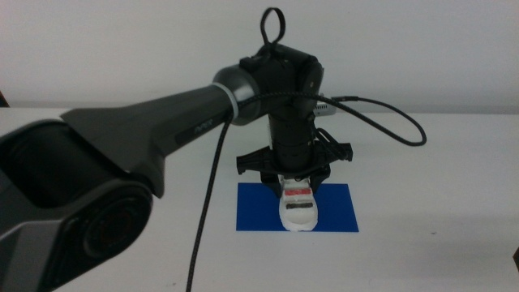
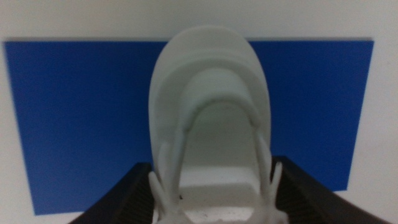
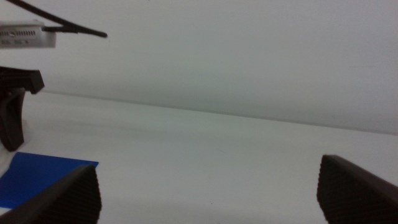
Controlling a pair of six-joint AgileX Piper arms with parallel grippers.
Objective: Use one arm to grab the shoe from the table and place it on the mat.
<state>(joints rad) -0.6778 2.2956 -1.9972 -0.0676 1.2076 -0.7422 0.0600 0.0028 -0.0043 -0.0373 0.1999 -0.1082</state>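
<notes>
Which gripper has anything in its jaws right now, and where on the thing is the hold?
The left gripper holds the shoe by the two sides of its middle part, over the mat. The right gripper is open and holds nothing.

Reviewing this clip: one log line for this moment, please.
left gripper: shut on shoe | shoe over mat | right gripper: open, waiting

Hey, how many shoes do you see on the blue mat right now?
1. The shoe sits over the mat near its middle, between the jaws of the left gripper. None appear elsewhere on the table.
</notes>
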